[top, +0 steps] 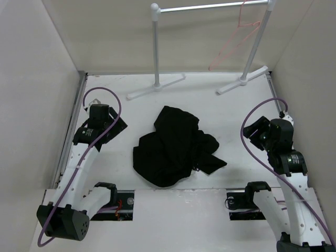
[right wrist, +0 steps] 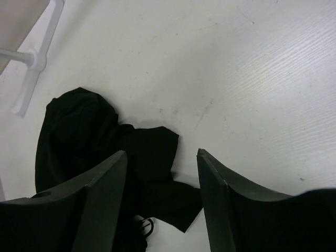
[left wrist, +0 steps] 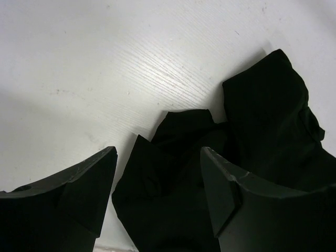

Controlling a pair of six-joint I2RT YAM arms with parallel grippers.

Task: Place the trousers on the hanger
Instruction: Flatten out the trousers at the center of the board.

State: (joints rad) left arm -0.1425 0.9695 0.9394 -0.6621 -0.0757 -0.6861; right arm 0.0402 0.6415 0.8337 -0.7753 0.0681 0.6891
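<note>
The trousers [top: 170,149] are found crumpled in a heap on the bench [top: 220,113], in front of the rack [top: 156,52]. The hanger [top: 237,39] is hung on the rack's rail, near its right end. The left pincer [left wrist: 158,150] and the right pincer [right wrist: 161,152] are held spread and empty, in front of the rack's left and right feet.

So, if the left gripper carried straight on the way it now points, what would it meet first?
Probably the trousers: in its wrist view their crumpled edge lies straight ahead of the open left gripper, with the table beneath. Depth is unclear, so I cannot say how soon.
</note>
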